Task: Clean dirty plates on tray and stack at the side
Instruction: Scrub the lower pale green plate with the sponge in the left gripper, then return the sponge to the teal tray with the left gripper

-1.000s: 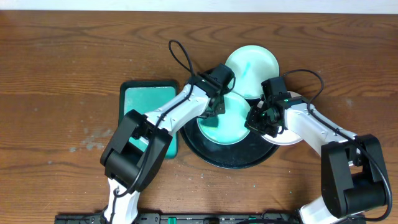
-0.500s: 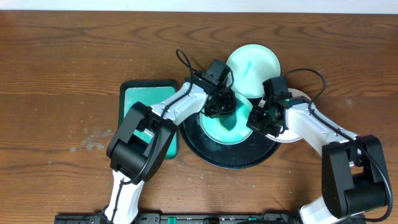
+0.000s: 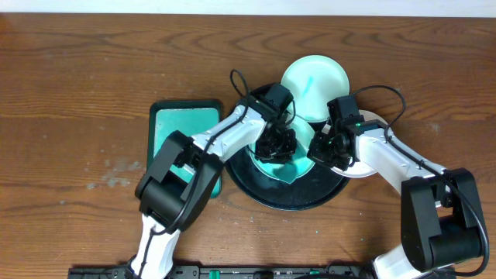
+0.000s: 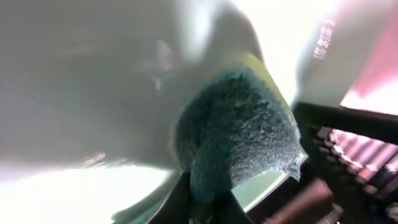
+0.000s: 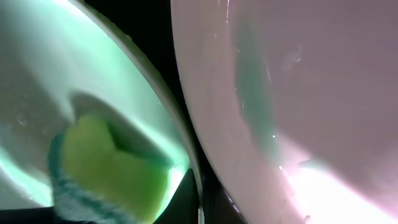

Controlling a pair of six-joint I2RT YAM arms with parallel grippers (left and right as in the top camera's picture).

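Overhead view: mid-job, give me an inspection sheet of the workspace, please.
Surface: brown wooden table, pale scuffs at left.
Job's things: round glossy black tray; mint plate in its middle; teal-smeared pale plate over its far rim; white plate at its right rim.
Nearby: rectangular teal-green tray, left of black tray.
Grippers: left gripper shut on teal-and-yellow sponge; right gripper at mint plate's rim, grip unclear.
Cables: black cable loops above both arms.
Surroundings: black rail along table's near edge.
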